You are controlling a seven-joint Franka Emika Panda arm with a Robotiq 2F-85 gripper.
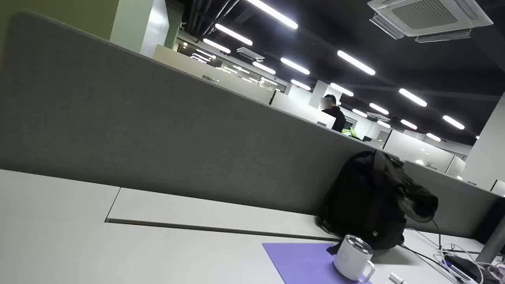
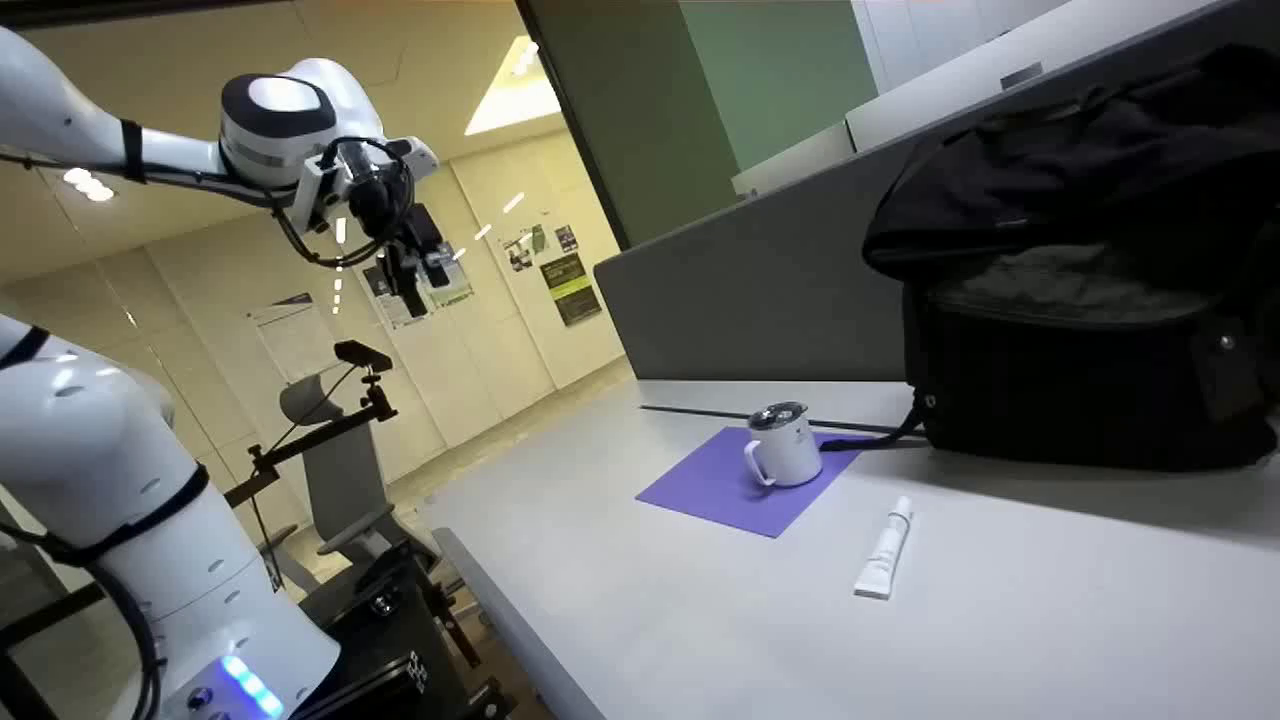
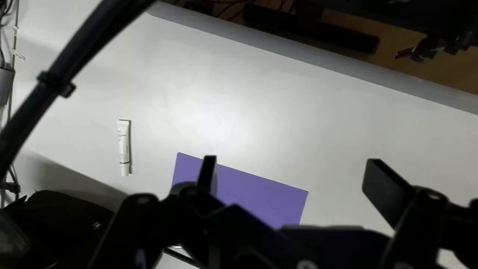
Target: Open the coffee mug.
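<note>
Mug (image 2: 790, 455) stands upright on the purple sheet (image 2: 705, 485) on the bench (image 2: 700, 620), lid (image 2: 777, 415) on, with the strap (image 2: 870, 442) of the black bag (image 2: 1080, 370) just beside it. Well apart and higher, the tool (image 2: 425, 283) hangs with its fingers (image 3: 386, 192) spread and nothing between them. The approach likely in hand wants a descent from above, centred on the lid and clear of handle (image 2: 755, 465) and strap. The wrist view helps little: the mug seems mostly hidden behind the tool. Grip the lid squarely and lift slowly, as the mug may rise with it.
</note>
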